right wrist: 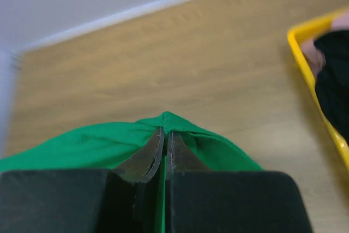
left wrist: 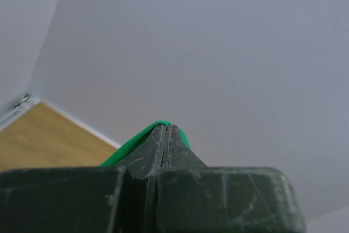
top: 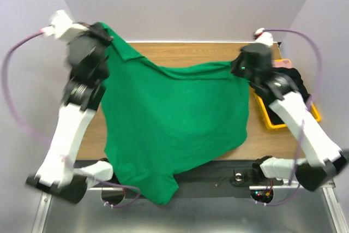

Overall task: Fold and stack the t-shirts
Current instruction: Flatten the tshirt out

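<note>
One bright green t-shirt (top: 174,118) hangs stretched between both arms above the wooden table, its lower part draping over the near table edge. My left gripper (top: 106,37) is shut on the shirt's top left corner, raised high at the far left; green cloth (left wrist: 136,144) shows round its closed fingertips. My right gripper (top: 240,65) is shut on the top right corner, lower over the table; the cloth (right wrist: 87,148) bunches round its tips. The top hem sags between the two grips.
A yellow plastic tray (top: 270,117) holding dark cloth sits at the table's right edge, under the right arm; it also shows in the right wrist view (right wrist: 305,55). Bare wood (top: 191,53) lies behind the shirt. Grey walls close the back and sides.
</note>
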{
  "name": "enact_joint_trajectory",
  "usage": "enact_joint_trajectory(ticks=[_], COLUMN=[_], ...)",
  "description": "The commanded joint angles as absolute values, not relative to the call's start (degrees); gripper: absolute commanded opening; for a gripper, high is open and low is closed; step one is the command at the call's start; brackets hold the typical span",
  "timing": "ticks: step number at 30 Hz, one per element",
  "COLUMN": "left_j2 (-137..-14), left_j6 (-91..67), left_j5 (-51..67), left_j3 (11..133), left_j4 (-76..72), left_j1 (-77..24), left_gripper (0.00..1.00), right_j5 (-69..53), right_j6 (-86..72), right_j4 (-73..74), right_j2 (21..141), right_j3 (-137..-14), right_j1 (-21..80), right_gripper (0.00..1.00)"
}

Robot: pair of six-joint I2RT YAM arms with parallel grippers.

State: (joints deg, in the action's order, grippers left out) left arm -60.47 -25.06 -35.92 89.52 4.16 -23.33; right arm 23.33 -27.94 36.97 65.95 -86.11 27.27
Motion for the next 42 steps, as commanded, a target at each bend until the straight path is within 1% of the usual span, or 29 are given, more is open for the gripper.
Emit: enact_joint_trajectory(ticks=[1,2,4,5,7,8,10,11,13,14,15,17,18,22,23,27,34,36,42], left_j2=[-69.59,-71.52,-77.85,-82.4,-87.51,-92.59,-99.01,-100.71,-102.91,-104.22,-104.59,-104.85,-104.68,-103.54,-103.36,-103.1,-103.36,-103.18,-103.1], left_j6=[-30.05,-30.49,-30.94,-30.76,-30.59,-30.67,-30.76,-30.76,-30.76,-30.24,-30.23,-30.5,-30.41,-30.58,-30.5,-30.67,-31.11,-31.03,-30.94], left_j5=[-29.66,-27.88,-25.41,-23.31,-20.32,-19.69,-17.68,-17.06,-16.0,-14.95,-14.68,-14.94,-15.03,-15.03,-14.51,-13.27,-12.3,-12.48,-12.74], left_j3=[82.37,78.87,75.69,73.41,72.6,73.47,75.83,76.55,76.99,76.99,76.82,76.38,75.77,74.8,74.62,74.27,73.57,73.21,72.86], left_j4=[1.42,0.45,-3.94,-6.74,-8.0,-7.74,-7.04,-6.51,-7.03,-7.99,-8.26,-8.87,-9.31,-9.23,-9.32,-9.49,-8.79,-8.7,-8.35], left_j1=[-14.69,-13.2,-10.99,-10.64,-9.41,-9.06,-8.35,-8.26,-8.17,-8.17,-8.09,-8.17,-8.0,-7.91,-8.0,-7.91,-7.82,-7.82,-7.65], left_gripper=[0.0,0.0,0.0,0.0,0.0,0.0,0.0,0.0,0.0,0.0,0.0,0.0,0.0,0.0,0.0,0.0,0.0,0.0,0.0], right_j5=[27.35,26.64,24.18,21.99,18.83,18.37,17.58,17.58,17.75,17.75,17.58,16.88,16.53,13.89,12.32,11.34,12.39,12.31,12.92], right_j6=[-30.76,-31.98,-32.87,-33.31,-33.31,-33.14,-32.96,-32.7,-31.82,-31.29,-31.2,-30.85,-30.85,-30.76,-30.59,-30.59,-30.67,-31.2,-33.31], right_j4=[32.88,30.7,28.49,25.87,23.65,22.16,21.62,21.62,21.53,21.62,21.71,21.62,21.62,21.62,21.53,21.53,21.62,21.62,21.62], right_j2=[72.23,75.55,78.91,83.19,87.95,92.68,97.62,101.39,104.05,105.11,105.73,105.74,105.38,101.35,99.86,98.96,104.23,106.34,108.28], right_j3=[-78.17,-76.66,-74.02,-71.83,-70.75,-71.19,-73.2,-75.74,-78.56,-79.71,-81.2,-81.82,-81.65,-77.44,-74.65,-69.88,-71.8,-72.86,-72.77], right_j1=[24.54,23.74,21.81,20.14,18.29,17.85,16.79,16.7,16.35,16.26,16.17,16.17,16.26,16.26,16.26,16.26,16.17,16.0,14.94], right_gripper=[0.01,0.0,0.01,0.01,0.01,0.01,0.09,0.18,0.25,0.31,0.48,0.62,0.74,0.76,0.76,0.74,0.62,0.6,0.6])
